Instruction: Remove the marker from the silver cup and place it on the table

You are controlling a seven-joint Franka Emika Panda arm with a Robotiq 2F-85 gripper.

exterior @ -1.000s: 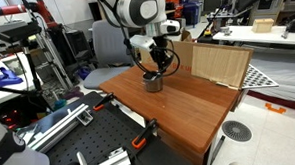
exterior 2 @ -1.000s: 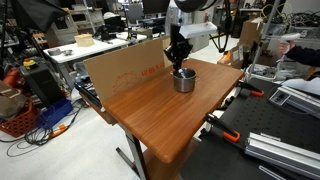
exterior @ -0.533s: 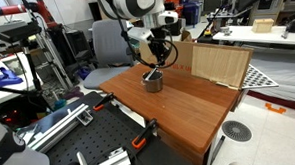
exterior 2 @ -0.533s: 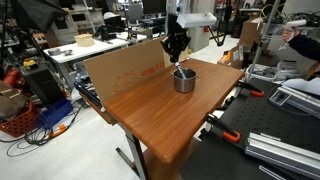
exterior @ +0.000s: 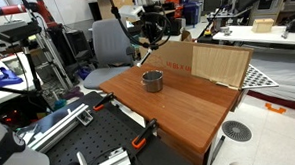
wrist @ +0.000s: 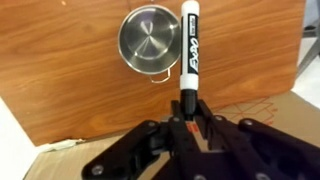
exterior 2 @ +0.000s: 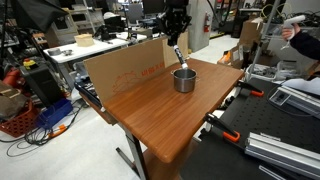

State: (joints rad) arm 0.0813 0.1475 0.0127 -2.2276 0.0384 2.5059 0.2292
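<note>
A silver cup [exterior: 152,81] stands empty on the wooden table [exterior: 189,106]; it also shows in the other exterior view [exterior 2: 184,80] and from above in the wrist view [wrist: 151,41]. My gripper [wrist: 186,118] is shut on a black-and-white marker [wrist: 188,55] and holds it high above the table, behind the cup. In an exterior view the marker [exterior 2: 177,54] hangs from the gripper [exterior 2: 176,38] above the cup. In an exterior view the gripper [exterior: 151,30] is raised well above the cup.
A cardboard panel [exterior: 214,64] stands along the table's back edge, also in an exterior view [exterior 2: 122,68]. An office chair [exterior: 109,44] stands behind the table. Metal rails and clamps [exterior: 101,160] lie by the table front. A person [exterior 2: 303,50] stands at one side.
The gripper has risen from the cup with the marker in it. The marker is out of the cup and hangs above the table. The cup has not moved.
</note>
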